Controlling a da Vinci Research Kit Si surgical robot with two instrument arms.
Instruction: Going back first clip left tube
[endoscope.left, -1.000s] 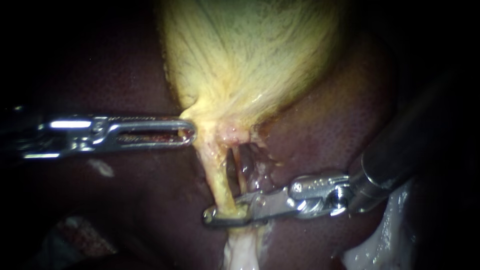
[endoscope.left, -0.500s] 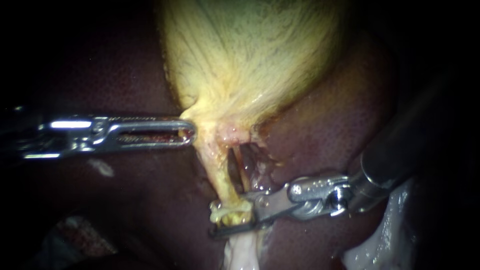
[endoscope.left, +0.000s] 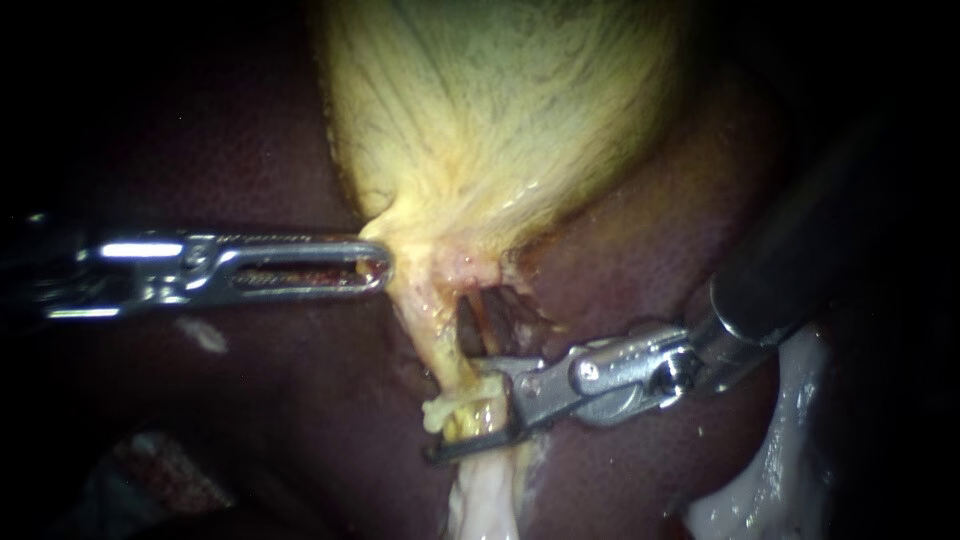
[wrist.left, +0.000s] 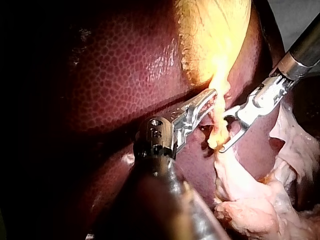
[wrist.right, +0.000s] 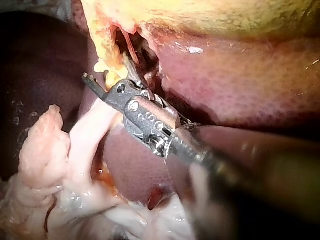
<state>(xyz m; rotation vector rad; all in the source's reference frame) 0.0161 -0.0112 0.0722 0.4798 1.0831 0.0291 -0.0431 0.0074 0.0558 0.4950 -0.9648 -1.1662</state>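
Note:
The yellow gallbladder (endoscope.left: 500, 110) narrows to a neck, and my left instrument (endoscope.left: 375, 265) comes in level with its jaws shut on that neck's left edge. Below it the pale yellow left tube (endoscope.left: 430, 345) runs down beside a darker right tube (endoscope.left: 492, 318), with a dark gap between them. My right instrument (endoscope.left: 455, 410) has its jaws open around the left tube's bunched lower end (endoscope.left: 458, 415), one jaw above it and one below. I cannot make out a clip there. In the wrist views the right instrument's jaws (wrist.left: 223, 134) (wrist.right: 106, 69) gape around the same yellow tube (wrist.right: 106, 55).
Dark red liver (endoscope.left: 640, 250) surrounds the gallbladder on both sides. White fatty tissue hangs below the tube (endoscope.left: 485, 500) and lies under the right shaft (endoscope.left: 770, 470). The right shaft (endoscope.left: 790, 270) crosses the right side.
The right instrument's jaws, shut around the left tube a second ago, have opened, leaving the tube bunched between them. Its shaft has lifted slightly. The left instrument has not moved.

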